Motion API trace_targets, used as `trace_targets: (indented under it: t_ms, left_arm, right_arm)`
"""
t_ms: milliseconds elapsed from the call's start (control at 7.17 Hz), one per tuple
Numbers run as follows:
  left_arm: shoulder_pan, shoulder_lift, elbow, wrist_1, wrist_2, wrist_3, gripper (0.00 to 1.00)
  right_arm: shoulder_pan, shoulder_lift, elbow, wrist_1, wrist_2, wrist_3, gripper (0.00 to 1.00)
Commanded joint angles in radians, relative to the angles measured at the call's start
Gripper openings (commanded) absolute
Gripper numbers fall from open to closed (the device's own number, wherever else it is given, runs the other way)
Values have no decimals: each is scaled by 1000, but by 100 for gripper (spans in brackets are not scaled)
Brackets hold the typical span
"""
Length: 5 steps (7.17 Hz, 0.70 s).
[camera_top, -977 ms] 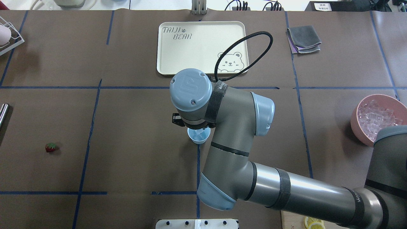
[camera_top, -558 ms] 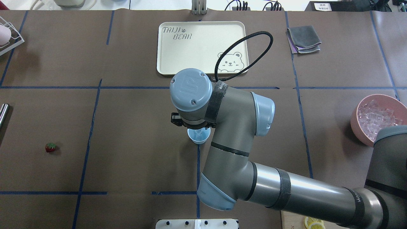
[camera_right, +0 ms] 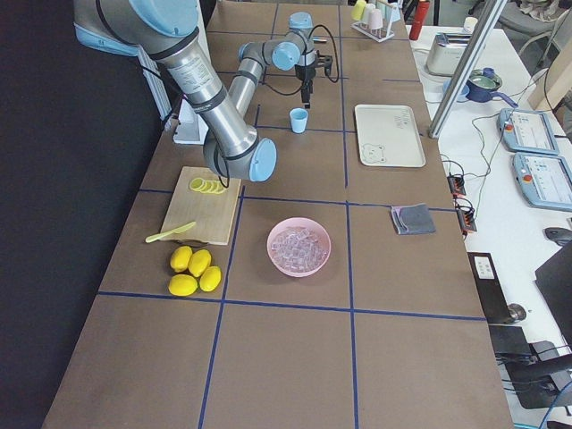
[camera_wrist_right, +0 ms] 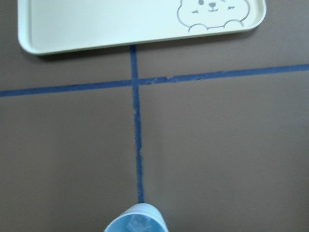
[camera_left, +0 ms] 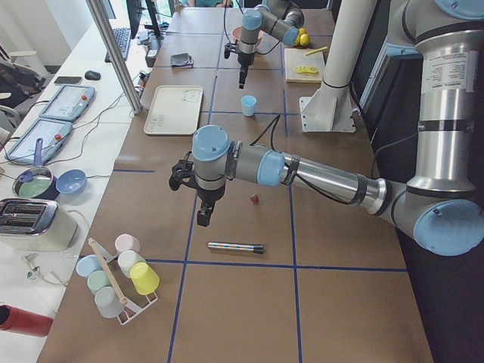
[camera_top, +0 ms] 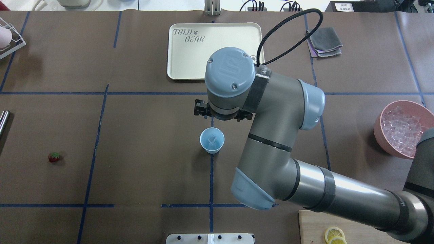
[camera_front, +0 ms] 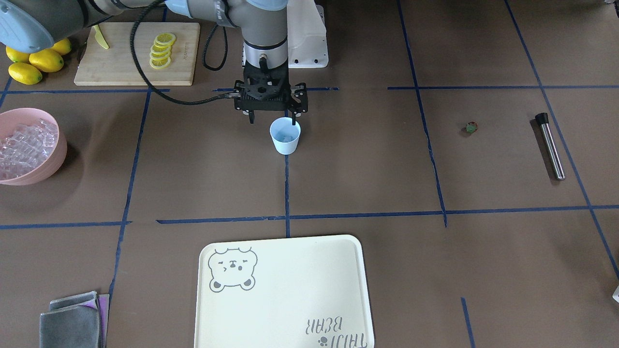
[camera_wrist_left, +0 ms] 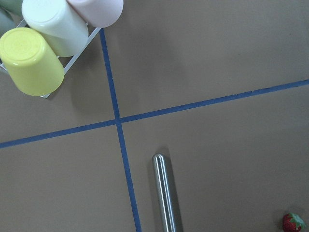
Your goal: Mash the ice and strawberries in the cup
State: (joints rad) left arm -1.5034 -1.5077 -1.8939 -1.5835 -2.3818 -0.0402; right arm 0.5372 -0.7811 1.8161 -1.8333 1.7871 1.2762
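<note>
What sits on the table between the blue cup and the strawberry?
Nothing: the overhead view shows only bare brown table, crossed by one blue tape line, between the cup and the strawberry.

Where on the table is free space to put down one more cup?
Bare mat lies between the cup and the strawberry, and between the tray and the metal rod. Crowded: the cutting board corner with lemons; the right pincer hangs near the cup.
</note>
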Motion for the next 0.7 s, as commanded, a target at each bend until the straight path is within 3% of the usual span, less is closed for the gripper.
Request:
trace_targets:
  t_ms: [0,140,558]
  left_arm:
    - [111,108,-19,-320,19,-337,99]
    - [203,153,-43,-433,91,-492,98]
    - [519,197,-174,-484,300,-819,98]
  right_arm:
    - [119,-131,122,-6,58,-140,99]
    - [185,-182,146,-6,108,-231,99]
    - [469,-364,173,11,294,-643,99]
